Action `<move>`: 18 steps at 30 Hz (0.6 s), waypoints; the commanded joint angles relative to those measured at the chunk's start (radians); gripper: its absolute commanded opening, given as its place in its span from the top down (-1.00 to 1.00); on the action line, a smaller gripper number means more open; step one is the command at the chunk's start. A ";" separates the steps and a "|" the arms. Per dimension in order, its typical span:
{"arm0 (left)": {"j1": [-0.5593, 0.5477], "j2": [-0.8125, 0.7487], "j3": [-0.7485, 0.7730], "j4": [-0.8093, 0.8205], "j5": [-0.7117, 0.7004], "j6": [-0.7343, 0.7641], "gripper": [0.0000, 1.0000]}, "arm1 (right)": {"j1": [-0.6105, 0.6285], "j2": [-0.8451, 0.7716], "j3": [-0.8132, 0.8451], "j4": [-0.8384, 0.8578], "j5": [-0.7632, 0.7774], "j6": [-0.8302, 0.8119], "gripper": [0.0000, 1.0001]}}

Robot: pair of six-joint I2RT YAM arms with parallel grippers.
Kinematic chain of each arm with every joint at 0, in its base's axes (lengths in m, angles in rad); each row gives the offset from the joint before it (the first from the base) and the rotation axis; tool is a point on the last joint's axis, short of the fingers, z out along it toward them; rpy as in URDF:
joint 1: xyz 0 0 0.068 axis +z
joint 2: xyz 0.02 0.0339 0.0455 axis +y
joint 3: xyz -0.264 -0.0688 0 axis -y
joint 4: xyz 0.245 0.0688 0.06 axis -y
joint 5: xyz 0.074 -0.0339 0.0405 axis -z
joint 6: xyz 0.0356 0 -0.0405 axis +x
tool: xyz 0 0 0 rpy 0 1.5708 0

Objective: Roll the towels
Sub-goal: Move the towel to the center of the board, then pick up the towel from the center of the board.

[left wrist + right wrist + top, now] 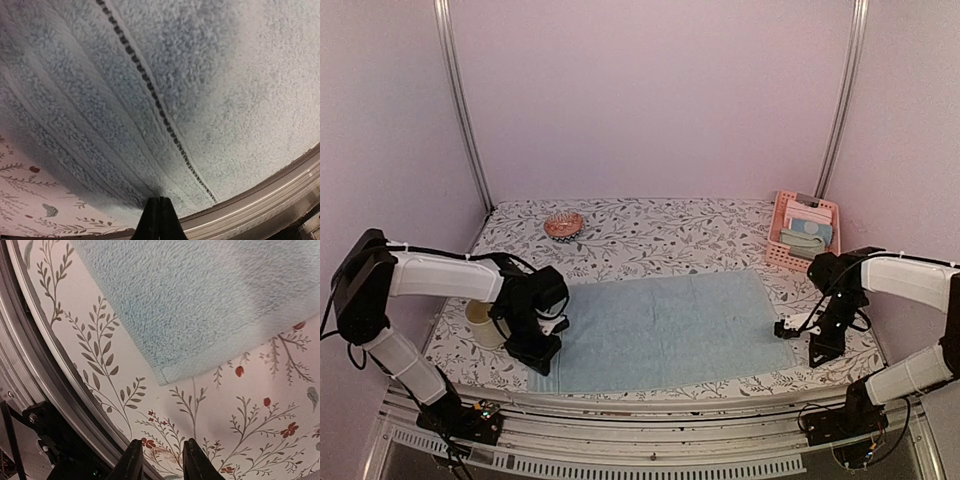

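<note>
Towel [665, 330] flat on floral tablecloth [650, 235]

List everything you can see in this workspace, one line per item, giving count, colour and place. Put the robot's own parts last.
towel: one, light blue, spread flat at the table's near centre
tablecloth: one, white with a floral print, covering the table
bowl: one, orange-pink, far left of centre
basket: one, pink, far right corner
folded cloths: several, pale, inside the basket; exact count unclear
cylinder: one, cream, left side, partly behind the left arm
left gripper: one, black, fingers together at the towel's near-left corner
right gripper: one, black, fingers apart over the tablecloth by the towel's near-right corner
</note>
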 commanded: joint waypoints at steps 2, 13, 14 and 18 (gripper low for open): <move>0.035 -0.044 0.123 -0.108 -0.032 0.048 1.00 | -0.057 0.011 0.204 -0.056 -0.098 -0.041 0.31; 0.241 0.022 0.344 0.110 -0.180 0.095 0.47 | -0.107 0.360 0.540 0.185 -0.223 0.306 0.25; 0.250 0.036 0.348 0.133 -0.178 0.092 0.48 | -0.107 0.391 0.558 0.204 -0.234 0.323 0.25; 0.263 0.091 0.345 0.207 -0.125 0.067 0.56 | -0.107 0.497 0.629 0.265 -0.242 0.395 0.25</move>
